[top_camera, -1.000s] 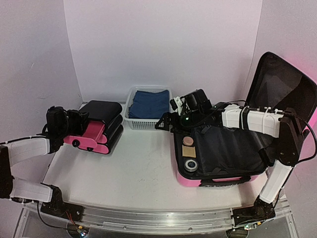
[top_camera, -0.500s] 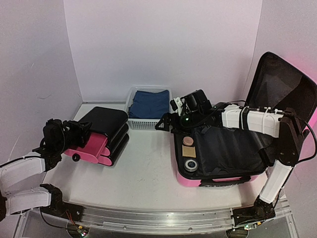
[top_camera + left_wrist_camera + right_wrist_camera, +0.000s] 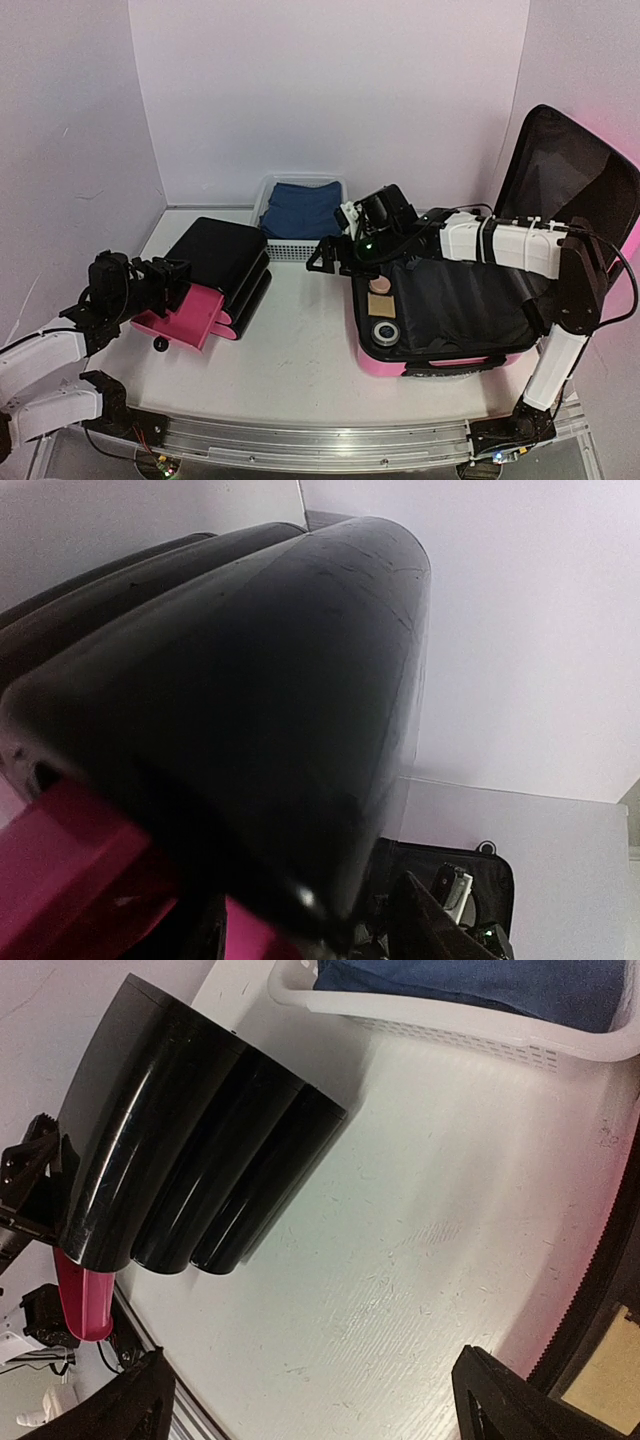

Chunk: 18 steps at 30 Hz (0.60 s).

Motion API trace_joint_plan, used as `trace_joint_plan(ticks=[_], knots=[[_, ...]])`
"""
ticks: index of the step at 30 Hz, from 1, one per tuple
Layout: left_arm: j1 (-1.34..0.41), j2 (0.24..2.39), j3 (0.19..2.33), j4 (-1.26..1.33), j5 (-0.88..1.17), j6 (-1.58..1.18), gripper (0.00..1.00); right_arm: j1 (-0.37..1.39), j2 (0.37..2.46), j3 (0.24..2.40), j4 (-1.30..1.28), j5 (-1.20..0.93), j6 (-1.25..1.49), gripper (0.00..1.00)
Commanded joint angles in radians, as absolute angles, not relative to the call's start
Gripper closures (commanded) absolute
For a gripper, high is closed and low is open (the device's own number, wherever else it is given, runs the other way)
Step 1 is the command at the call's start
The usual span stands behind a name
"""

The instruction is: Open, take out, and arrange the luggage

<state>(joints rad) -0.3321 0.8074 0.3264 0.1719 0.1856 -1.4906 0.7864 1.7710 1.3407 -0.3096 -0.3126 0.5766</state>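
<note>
The pink suitcase (image 3: 378,366) is pictured lying open at the right of the table (image 3: 290,340), lid propped upright, small items (image 3: 381,287) left inside. The right gripper (image 3: 325,258) is held just beyond its left edge, fingers spread and empty. The left gripper (image 3: 150,282) is opening at the open drawer (image 3: 185,315); the drawer unit (image 3: 215,255) may be dragged or tipped by a pull.

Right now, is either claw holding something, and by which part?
Right gripper: open, holding nothing. Left gripper: at the pulled-out pink drawer, but whether it grips it cannot be told.
</note>
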Motion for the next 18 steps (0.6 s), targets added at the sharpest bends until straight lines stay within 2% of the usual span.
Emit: trace_joint_plan(ticks=[1, 8, 13, 18], knots=[[-0.332, 0.719, 0.419, -0.072, 0.204, -1.334, 0.42, 0.799, 1.799, 1.413, -0.314, -0.288, 0.551, 0.02], [-0.332, 0.652, 0.561, -0.327, 0.24, -1.138, 0.34, 0.84, 1.863, 1.489, -0.369, -0.277, 0.504, 0.02], [-0.332, 0.67, 0.82, -0.621, 0.234, -0.794, 0.33, 0.868, 1.899, 1.543, -0.41, -0.267, 0.472, 0.02], [-0.332, 0.798, 1.06, -1.005, 0.119, -0.539, 0.31, 0.917, 1.931, 1.607, -0.445, -0.26, 0.402, 0.02]])
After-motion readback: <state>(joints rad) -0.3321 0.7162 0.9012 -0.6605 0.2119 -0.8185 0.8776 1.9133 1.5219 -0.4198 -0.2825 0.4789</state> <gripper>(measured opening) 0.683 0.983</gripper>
